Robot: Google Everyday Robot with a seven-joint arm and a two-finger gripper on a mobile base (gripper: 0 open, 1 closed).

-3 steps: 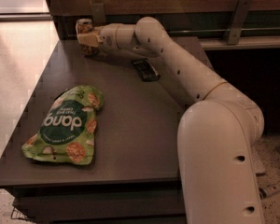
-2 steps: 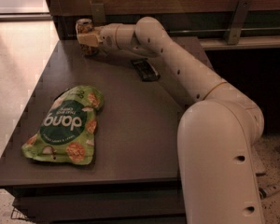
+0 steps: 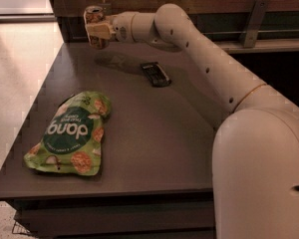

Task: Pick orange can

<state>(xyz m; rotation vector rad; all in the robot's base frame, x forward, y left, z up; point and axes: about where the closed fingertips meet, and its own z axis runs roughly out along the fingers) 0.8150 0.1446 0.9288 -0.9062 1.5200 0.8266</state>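
Observation:
The orange can [image 3: 93, 15] is a small slim can with a silver top rim, at the table's far left corner. My gripper [image 3: 97, 32] reaches in from the right and is shut on the can around its middle. Its cream fingers [image 3: 100, 31] cover part of the can's body. The can's bottom sits slightly above the grey table [image 3: 154, 133], with a shadow below it. My white arm [image 3: 209, 68] stretches across the table's right side.
A green snack bag [image 3: 70, 133] lies flat at the front left of the table. A small black flat object [image 3: 155, 73] lies near the middle back. A wooden wall with a metal bracket [image 3: 252, 21] runs behind the table.
The gripper and the orange can have moved up and slightly right, off the table surface. The bag and the black object have not moved.

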